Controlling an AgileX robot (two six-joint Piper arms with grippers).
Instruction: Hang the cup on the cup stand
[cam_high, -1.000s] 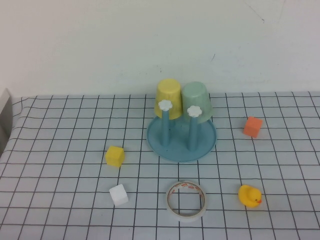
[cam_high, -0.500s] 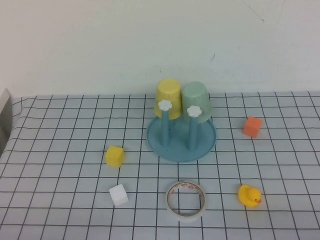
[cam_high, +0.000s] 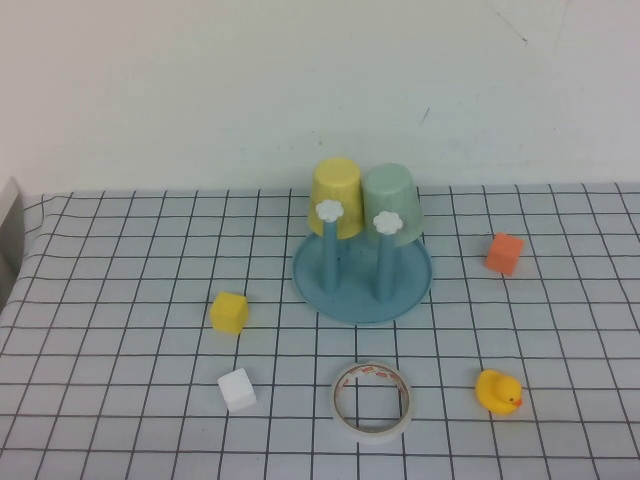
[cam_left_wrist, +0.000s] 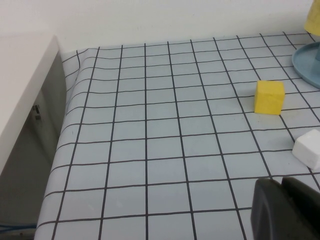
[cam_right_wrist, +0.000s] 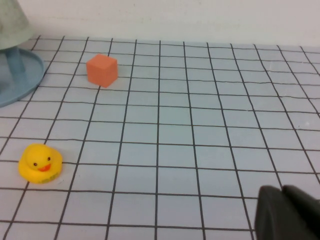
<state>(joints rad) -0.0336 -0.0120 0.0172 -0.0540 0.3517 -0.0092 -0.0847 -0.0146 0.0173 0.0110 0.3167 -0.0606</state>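
Cup (cam_high: 392, 203), pale mint-green, sits mouth-down over a rear peg of the cup stand (cam_high: 318, 285) in the high view, touching the yellow cup (cam_high: 337, 195) hung on the neighbouring peg. Two front pegs stand bare, each topped by a white flower knob (cam_high: 387, 222). Around the stand lie a yellow block (cam_high: 229, 312), a white block (cam_high: 237, 389), a tape roll (cam_high: 373, 401), a yellow duck (cam_high: 497, 391) and an orange block (cam_high: 504, 253). Neither arm appears in this view; the hanging looks done.

Left wrist view: the left gripper (cam_left_wrist: 286, 209) shows as dark fingertips pressed together, holding nothing, high over the checked cloth (cam_left_wrist: 150, 150) near the white block, with the stand's rim at the frame's edge, well apart from it.

Right wrist view: the right gripper (cam_right_wrist: 287, 212) is likewise pressed together and empty, over bare cloth, well apart from the cup, whose lower edge and the stand's rim show at the far corner.

Risk, as a judgement: the cup rests loosely against its yellow neighbour, so a jolt to the table or an arm sweeping past the stand could tip it off its peg; a careless pass could also scatter the duck or blocks.
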